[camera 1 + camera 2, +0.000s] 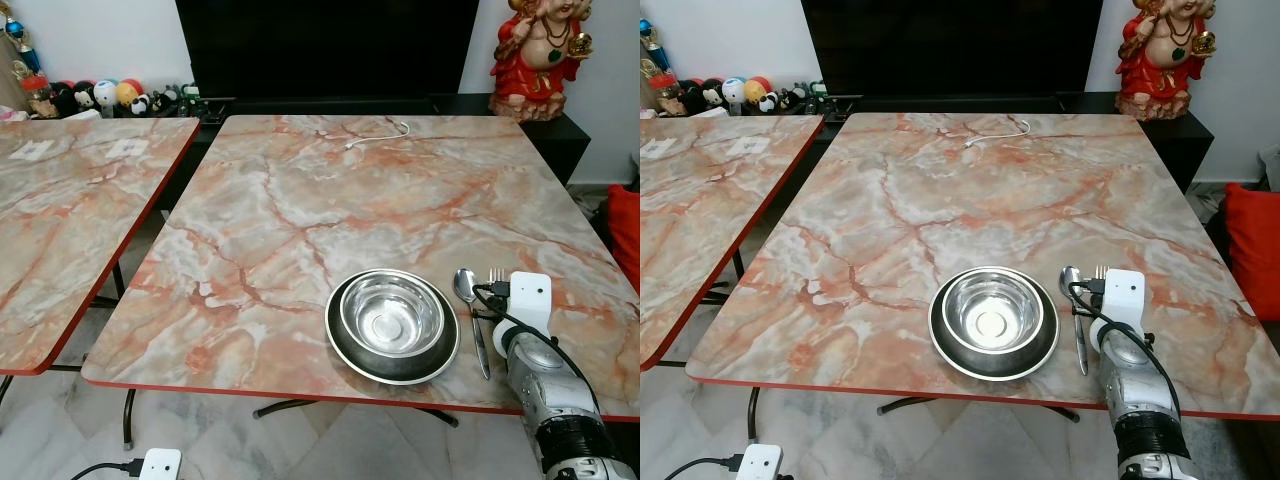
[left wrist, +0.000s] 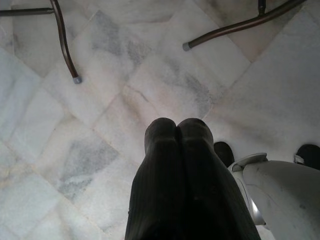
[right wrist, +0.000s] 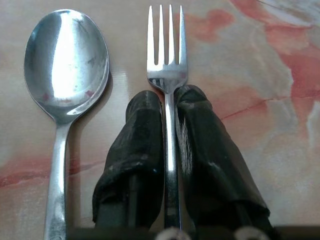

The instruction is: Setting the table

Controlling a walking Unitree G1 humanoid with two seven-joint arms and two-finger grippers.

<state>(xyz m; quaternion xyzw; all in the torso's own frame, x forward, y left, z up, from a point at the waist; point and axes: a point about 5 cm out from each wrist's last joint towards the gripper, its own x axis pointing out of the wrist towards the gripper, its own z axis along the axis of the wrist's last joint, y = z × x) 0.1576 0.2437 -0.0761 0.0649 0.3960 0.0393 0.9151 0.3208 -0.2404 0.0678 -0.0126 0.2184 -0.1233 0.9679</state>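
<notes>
A steel bowl (image 1: 391,318) sits inside a dark plate (image 1: 345,348) near the front edge of the marble table (image 1: 300,200). To its right lies a spoon (image 1: 468,300), and beside that a fork (image 3: 168,55) flat on the tabletop. My right gripper (image 3: 168,107) is shut on the fork's handle, one black finger on each side, the tines pointing away from me. My right arm (image 1: 545,390) reaches in from the front right. My left gripper (image 2: 176,135) hangs low over the floor, fingers pressed together with nothing in them.
A second marble table (image 1: 60,210) stands to the left with a gap between. A white cable (image 1: 378,135) lies at the far edge. A red statue (image 1: 540,55) stands at the back right, small figurines (image 1: 100,97) at the back left. The white box at the front left is my left wrist camera.
</notes>
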